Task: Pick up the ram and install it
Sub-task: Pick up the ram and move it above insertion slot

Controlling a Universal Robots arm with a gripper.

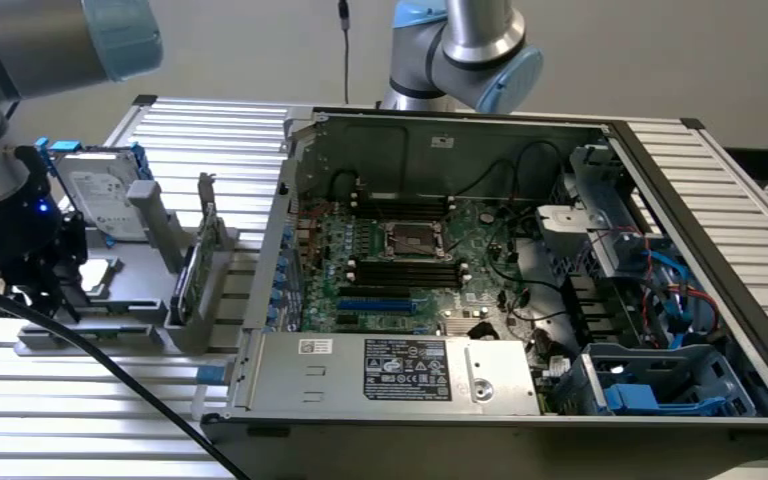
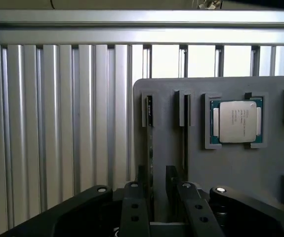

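We see the ram (image 2: 149,143) edge-on, its near end behind the gripper (image 2: 161,200). The arm (image 1: 31,45) is cut off at the exterior view's upper left, and the power supply label (image 1: 407,368) seems too small to read.

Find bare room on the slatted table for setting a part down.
In the exterior view, bare slats lie lower left below the grey holder, crossed by a cable, and far right beside the computer case. Holder and case are crowded.
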